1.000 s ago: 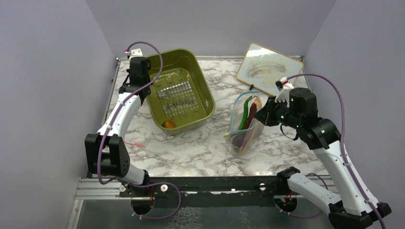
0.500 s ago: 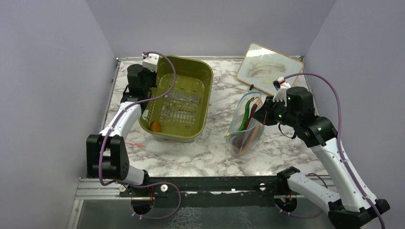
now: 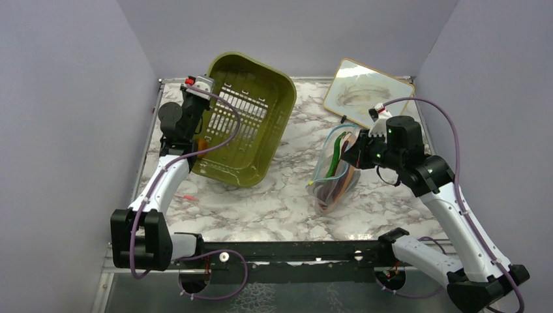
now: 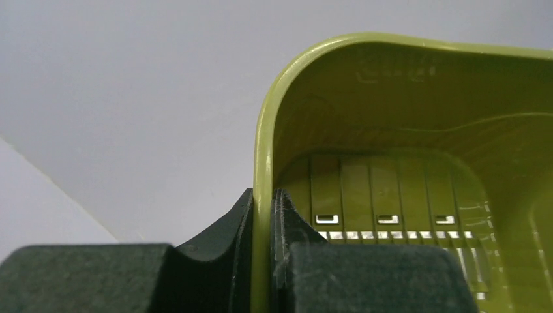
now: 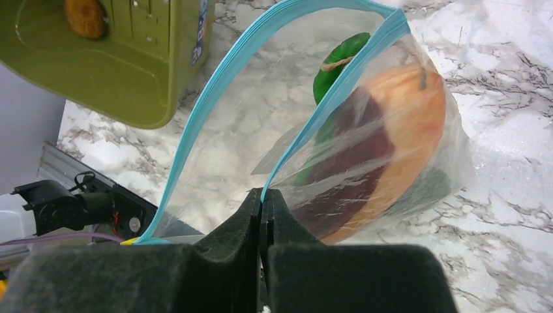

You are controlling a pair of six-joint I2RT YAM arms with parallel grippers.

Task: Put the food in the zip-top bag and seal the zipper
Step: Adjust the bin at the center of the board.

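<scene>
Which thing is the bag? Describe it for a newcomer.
On the marble table, look right of the tilted olive-green tub. The bag, pinched by the right gripper, is the only clear thing: blue strip along its open mouth, food inside.

The counter (image 3: 287, 195) is viewed from above and behind; tub (image 3: 248, 117) and bag (image 3: 336, 173) are caught again, close-up, by wrist views.
</scene>
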